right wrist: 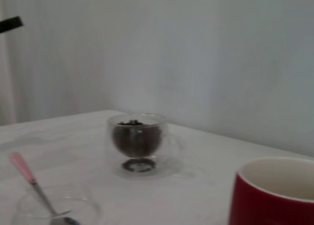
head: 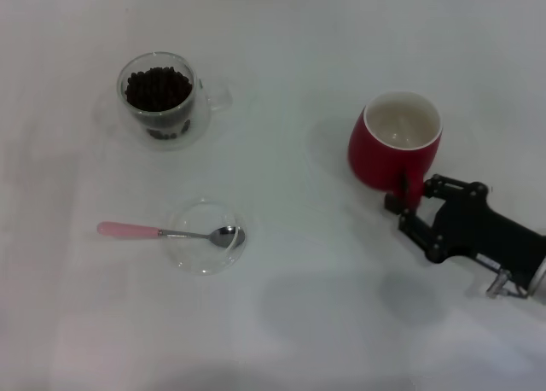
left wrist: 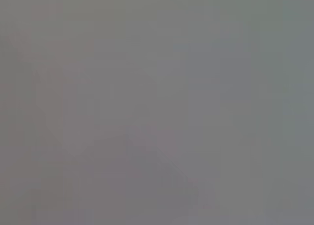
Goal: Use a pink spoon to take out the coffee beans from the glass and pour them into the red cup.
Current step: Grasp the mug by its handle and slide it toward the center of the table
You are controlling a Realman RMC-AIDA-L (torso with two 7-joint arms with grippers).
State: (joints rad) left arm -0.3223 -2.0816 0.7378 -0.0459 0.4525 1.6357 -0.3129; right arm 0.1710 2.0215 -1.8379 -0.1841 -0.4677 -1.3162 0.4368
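Note:
The glass (head: 162, 101) stands at the far left, filled with dark coffee beans (head: 159, 88); it also shows in the right wrist view (right wrist: 137, 141). The pink spoon (head: 166, 232) lies in front of it, with its bowl in a flat clear dish (head: 206, 235) and its pink handle pointing left; it also shows in the right wrist view (right wrist: 34, 183). The red cup (head: 394, 143) stands upright at the right with its cream inside bare; the right wrist view shows it close by (right wrist: 274, 195). My right gripper (head: 408, 196) is closed on the cup's handle at its near side. My left gripper just shows at the upper left edge of the right wrist view.
The white table (head: 324, 306) spreads between the dish and the red cup and toward the front edge. The left wrist view shows only plain grey. A pale wall stands behind the table in the right wrist view.

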